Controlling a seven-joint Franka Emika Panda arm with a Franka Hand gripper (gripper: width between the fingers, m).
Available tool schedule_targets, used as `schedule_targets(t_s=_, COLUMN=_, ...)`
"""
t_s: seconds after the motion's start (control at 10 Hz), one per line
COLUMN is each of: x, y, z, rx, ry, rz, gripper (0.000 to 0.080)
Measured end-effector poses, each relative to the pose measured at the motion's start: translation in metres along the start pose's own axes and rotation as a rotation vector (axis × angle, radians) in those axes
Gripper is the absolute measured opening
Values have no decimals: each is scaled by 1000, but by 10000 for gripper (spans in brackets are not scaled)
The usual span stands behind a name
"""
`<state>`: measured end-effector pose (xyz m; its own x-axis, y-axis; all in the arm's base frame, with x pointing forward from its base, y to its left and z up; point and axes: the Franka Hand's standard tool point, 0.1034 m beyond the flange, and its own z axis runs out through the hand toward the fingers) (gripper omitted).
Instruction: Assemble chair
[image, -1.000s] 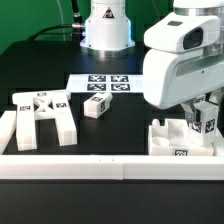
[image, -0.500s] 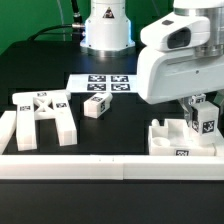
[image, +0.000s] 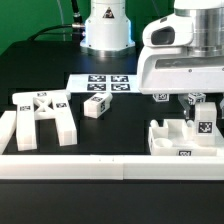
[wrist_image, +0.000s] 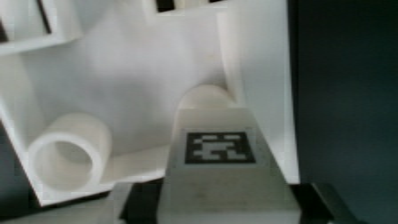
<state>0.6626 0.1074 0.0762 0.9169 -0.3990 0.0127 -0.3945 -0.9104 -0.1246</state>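
Gripper (image: 203, 109) at the exterior view's right, jaws clamped on a small tagged block (image: 205, 124) of the chair. Wrist view agrees: I see the block pinched between both fingers (wrist_image: 146, 204). It hangs directly over the slab assembly (image: 168, 140) beside the border wall (image: 100, 166); contact I cannot tell. Leg frame (image: 45, 112) lies well apart at the exterior view's left. A loose block (image: 97, 107) sits near the marker board (image: 105, 84).
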Motion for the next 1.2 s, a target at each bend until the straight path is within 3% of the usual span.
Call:
schedule_targets(t_s=0.4, x=-1, y=-2, z=1, rx=-7, ry=4, rz=274, gripper=289)
schedule_targets(t_s=0.5, x=-1, y=-2, z=1, rx=-7, ry=4, rz=304, gripper=338)
schedule_targets(t_s=0.6, x=-1, y=-2, z=1, rx=-7, ry=4, rz=280, gripper=338)
schedule_targets(t_s=0.7, x=-1, y=-2, z=1, rx=-7, ry=3, rz=247, gripper=524)
schedule_targets(t_s=0.8, x=-2, y=-3, z=-1, rx=-12, ry=2, rz=194, gripper=524)
schedule_targets(t_s=0.9, x=-3, y=-5, z=-2, rx=-17, ry=-1, rz=79, gripper=626)
schedule_targets(t_s=1.2, x=-3, y=-7, z=-3, rx=-22, ry=-1, rz=-244, gripper=649)
